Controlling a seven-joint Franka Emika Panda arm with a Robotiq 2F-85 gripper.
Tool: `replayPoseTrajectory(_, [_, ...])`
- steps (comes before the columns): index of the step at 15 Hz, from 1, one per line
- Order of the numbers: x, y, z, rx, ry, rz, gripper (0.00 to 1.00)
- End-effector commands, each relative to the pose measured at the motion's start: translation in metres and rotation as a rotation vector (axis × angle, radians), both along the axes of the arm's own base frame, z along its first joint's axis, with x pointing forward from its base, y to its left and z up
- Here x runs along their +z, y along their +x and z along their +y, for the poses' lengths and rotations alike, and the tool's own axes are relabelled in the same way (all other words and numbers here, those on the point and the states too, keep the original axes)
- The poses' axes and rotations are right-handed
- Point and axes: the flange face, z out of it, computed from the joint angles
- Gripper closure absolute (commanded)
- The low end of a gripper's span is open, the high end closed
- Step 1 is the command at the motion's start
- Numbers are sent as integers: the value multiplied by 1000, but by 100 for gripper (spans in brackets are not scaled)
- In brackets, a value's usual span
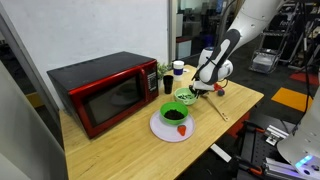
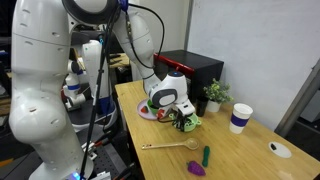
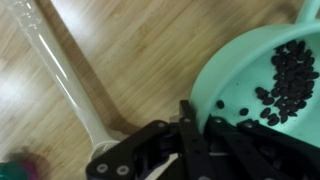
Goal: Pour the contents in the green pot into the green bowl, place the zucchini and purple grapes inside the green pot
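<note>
Fingers (image 3: 186,125) clamped shut on rim of green pot (image 3: 230,70), black bits (image 3: 290,70) loose inside. Gripper (image 2: 181,122) points down, wrist bent, arm slanting in from above. Green bowl (image 1: 173,114) just beside pot, on white plate (image 1: 165,131). Zucchini (image 2: 206,155), purple grapes (image 2: 197,170) lie on table (image 1: 120,140) past wooden spoon (image 2: 168,146).

bowl (image 1: 173,114) on plate (image 1: 158,129) | pot (image 1: 186,97) beside plate | spoon (image 2: 170,146) between pot and zucchini (image 2: 206,154) | grapes (image 2: 197,169) beside zucchini
</note>
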Motion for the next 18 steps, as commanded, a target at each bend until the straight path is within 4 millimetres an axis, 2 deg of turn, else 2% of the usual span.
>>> replayPoseTrajectory(1, [17, 4, -2, 73, 15, 1, 98])
replayPoseTrajectory(13, [78, 19, -7, 370, -22, 46, 98])
replayPoseTrajectory(18, [102, 23, 0, 502, -35, 73, 98])
